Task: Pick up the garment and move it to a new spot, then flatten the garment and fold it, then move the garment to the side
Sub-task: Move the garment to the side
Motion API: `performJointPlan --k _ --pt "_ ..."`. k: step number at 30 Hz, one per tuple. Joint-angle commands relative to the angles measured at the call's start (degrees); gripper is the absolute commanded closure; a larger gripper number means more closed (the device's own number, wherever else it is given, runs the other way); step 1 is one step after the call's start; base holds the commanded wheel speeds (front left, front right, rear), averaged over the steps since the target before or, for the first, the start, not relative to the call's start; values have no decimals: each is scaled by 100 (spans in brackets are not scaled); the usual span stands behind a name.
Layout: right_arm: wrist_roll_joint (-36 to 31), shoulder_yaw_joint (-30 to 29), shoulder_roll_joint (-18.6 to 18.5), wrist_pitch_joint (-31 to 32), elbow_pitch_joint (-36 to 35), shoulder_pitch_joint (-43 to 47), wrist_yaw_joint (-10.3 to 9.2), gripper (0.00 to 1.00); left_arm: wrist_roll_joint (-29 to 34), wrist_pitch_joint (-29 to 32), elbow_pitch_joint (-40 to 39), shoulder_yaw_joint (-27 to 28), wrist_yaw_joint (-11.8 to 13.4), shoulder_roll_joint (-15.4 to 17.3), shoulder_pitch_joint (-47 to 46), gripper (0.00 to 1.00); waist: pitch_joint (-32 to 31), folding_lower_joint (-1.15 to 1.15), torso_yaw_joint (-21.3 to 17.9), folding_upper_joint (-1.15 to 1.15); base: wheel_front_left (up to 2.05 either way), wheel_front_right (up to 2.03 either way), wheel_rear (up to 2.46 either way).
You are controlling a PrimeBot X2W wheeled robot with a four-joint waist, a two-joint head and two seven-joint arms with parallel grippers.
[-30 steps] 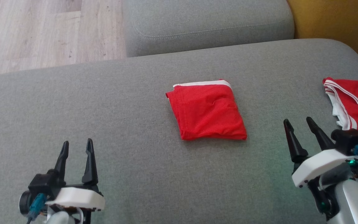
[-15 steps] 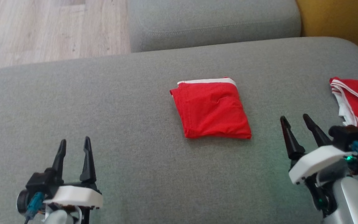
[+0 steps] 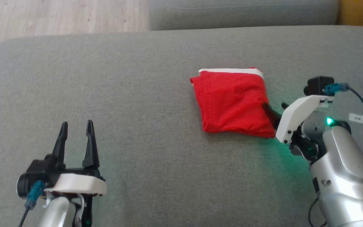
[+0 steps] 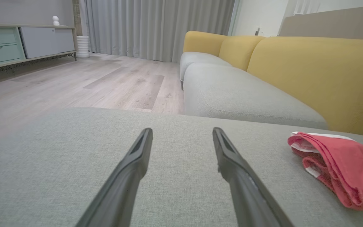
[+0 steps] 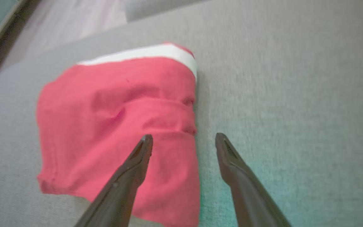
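The folded red garment (image 3: 232, 101) is lying right of centre on the grey sofa seat (image 3: 121, 78). The right hand (image 3: 274, 107), fingers spread, is straddling its right edge. The left hand (image 3: 76, 126) is hovering spread, well apart, with wide seat between.

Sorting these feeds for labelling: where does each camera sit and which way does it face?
Head view: on the head, facing forward and down at the seat and garment; shows open left gripper, right gripper and forearm.
Left wrist view: on that wrist, facing low across the seat toward floor and backrest; shows its own fingers.
Right wrist view: on that wrist, facing down at the garment; its open fingers straddle the garment's edge.
Shared: head and right wrist views both show the garment's white band.
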Motion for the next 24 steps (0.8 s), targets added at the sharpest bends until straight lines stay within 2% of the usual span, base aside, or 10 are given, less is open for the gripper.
performJointPlan --k 1,7,10,12,13,16,19,20,24 --pt "-98 -95 153 51 285 -437 39 0 65 -16 -169 131 -18 137 -299 0 147 -1 175 0 0 0 0" --pt "3 -340 250 -114 1214 -849 39 0 72 -25 -125 87 -31 130 -356 0 228 -1 273 0 0 0 0" --pt "-21 -305 265 -1 1700 -1010 39 0 75 -29 -103 68 -29 126 -382 0 238 -1 277 0 0 0 0" --pt "68 -138 269 143 1876 -1096 39 86 78 -30 -92 51 -25 122 -395 0 233 -1 259 0 0 0 0" --pt "106 6 270 151 1876 -1141 39 100 75 -31 -93 50 -21 123 -399 0 237 -1 233 0 0 0 0" --pt "107 571 259 164 1703 -1287 39 100 63 -35 -116 65 -3 136 -392 0 241 -1 78 0 0 0 0" --pt "141 1344 16 299 1288 -1463 39 100 35 -42 -161 104 18 139 -368 0 231 -1 -160 0 0 0 0" --pt "141 1344 16 299 1288 -1463 39 100 35 -42 -161 104 18 139 -368 0 231 -1 -160 0 0 0 0" --pt "483 2572 -689 668 386 -1729 39 100 9 -54 -251 172 51 134 -344 0 245 -1 -598 0 0 0 0"
